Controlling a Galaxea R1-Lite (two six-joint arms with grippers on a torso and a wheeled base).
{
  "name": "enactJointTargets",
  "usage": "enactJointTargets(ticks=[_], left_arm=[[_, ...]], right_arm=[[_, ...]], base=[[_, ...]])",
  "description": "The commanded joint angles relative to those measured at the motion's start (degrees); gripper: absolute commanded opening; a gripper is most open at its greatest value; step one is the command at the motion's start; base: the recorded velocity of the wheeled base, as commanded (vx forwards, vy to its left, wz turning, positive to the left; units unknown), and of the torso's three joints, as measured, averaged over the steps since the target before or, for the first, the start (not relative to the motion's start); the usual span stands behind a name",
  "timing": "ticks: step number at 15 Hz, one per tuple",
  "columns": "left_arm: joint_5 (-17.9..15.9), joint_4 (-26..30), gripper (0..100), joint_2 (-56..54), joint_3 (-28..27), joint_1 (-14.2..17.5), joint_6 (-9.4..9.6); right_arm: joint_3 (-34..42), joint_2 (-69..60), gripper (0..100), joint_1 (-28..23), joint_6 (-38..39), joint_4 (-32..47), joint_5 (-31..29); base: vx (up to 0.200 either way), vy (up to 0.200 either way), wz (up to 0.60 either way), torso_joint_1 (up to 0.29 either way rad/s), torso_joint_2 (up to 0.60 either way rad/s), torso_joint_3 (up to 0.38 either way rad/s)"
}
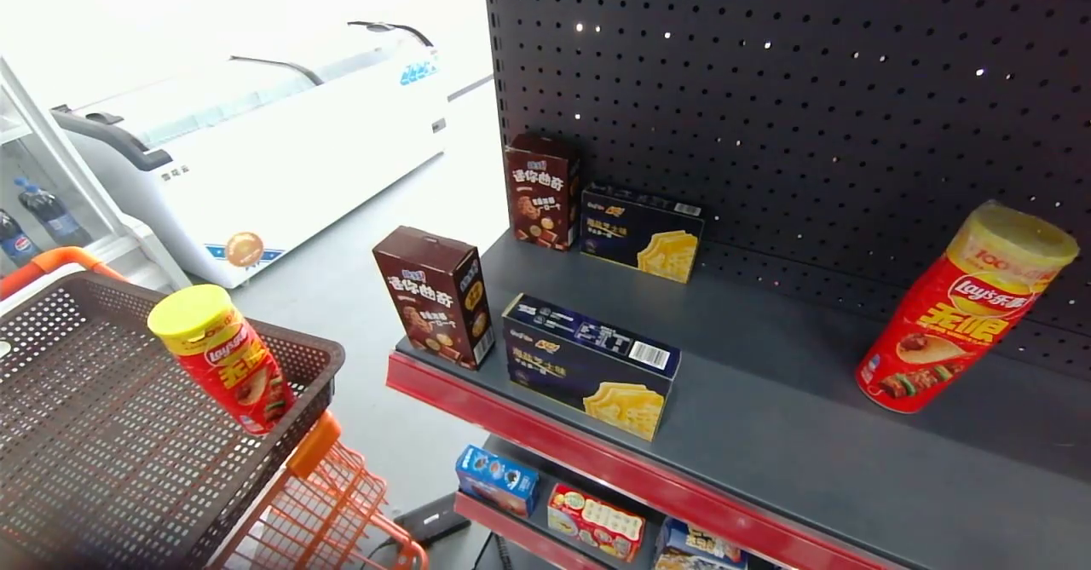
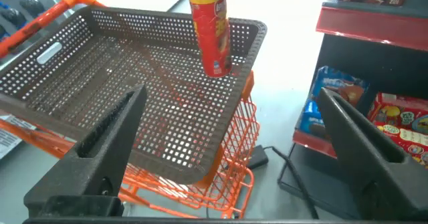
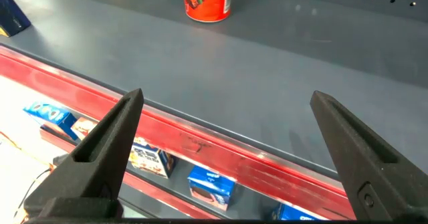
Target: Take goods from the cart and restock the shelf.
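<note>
Red can [image 2: 208, 30] stood in cart [image 2: 80, 63] ahead of left pincer [image 2: 231, 95] | jaws gaped wide, empty | it needed centring, mid-body grip, straight lift.

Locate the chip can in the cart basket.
Head view, left side: the chip can stands in the brown basket, by its wall nearest the shelf.

The left end effector [image 2: 231, 97], fingers spread wide, hangs above the cart [image 2: 234, 150]'s brown perforated basket [image 2: 87, 77]. From it, a red chip canister [image 2: 211, 30] stands upright at 12 o'clock and the red-edged shelf [image 2: 374, 27] sits at 2 o'clock.
</note>
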Motion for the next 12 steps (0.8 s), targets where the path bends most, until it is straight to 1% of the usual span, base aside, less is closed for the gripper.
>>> enactJointTargets(ticks=[1,2,3,4,5,6,7,8,9,10,11,12], left_arm=[[1.7,1.0,100,19.5,-7.1,0.3,-1.68],[1.7,-0.3,100,25.7,-8.7,0.3,-2.38],[1.7,-3.1,100,31.1,-10.0,-0.3,-3.52],[1.5,-6.0,100,35.6,-10.6,-0.1,-5.02],[1.4,-8.3,100,40.5,-11.1,0.7,-6.95],[0.9,-10.3,100,45.2,-12.4,2.8,-8.97],[-1.7,-11.1,100,54.1,-16.8,5.9,-11.26],[-2.7,-11.3,100,58.1,-18.3,7.0,-11.7],[-3.4,-14.1,100,64.3,-19.6,9.5,-11.08],[-3.4,-17.0,100,68.5,-19.7,11.0,-10.12],[-3.4,-20.6,100,72.5,-19.4,11.6,-8.36],[-3.4,-28.0,100,77.7,-18.2,12.3,-6.6]], right_arm=[[0.0,0.1,100,0.0,0.0,0.0,0.0],[0.0,0.0,100,0.0,0.0,0.0,0.0],[0.0,0.1,100,0.0,0.0,0.0,0.0],[0.0,0.1,100,0.0,0.0,0.0,0.0],[0.0,0.1,100,0.0,0.0,0.0,0.0],[0.0,0.0,100,0.0,0.0,0.0,0.0],[0.0,0.1,100,0.0,0.0,0.0,0.0],[0.0,0.0,100,0.0,0.0,0.0,0.0],[0.0,0.1,100,0.0,0.0,0.0,0.0],[0.0,0.0,100,0.0,0.0,0.0,0.0],[0.0,0.0,100,0.0,0.0,0.0,0.0],[0.0,0.0,100,0.0,0.0,0.0,0.0]], base=[[0.0,0.0,0.0,0.0,0.0,0.0],[0.0,0.0,0.0,0.0,0.0,0.0],[0.0,0.0,0.0,0.0,0.0,0.0],[0.0,0.0,0.0,0.0,0.0,0.0],[0.0,0.0,0.0,0.0,0.0,0.0],[0.0,0.0,0.0,0.0,0.0,0.0],[0.0,0.0,0.0,0.0,0.0,0.0],[0.0,0.0,0.0,0.0,0.0,0.0],[0.0,0.0,0.0,0.0,0.0,0.0],[0.0,0.0,0.0,0.0,0.0,0.0],[0.0,0.0,0.0,0.0,0.0,0.0],[0.0,0.0,0.0,0.0,0.0,0.0]])
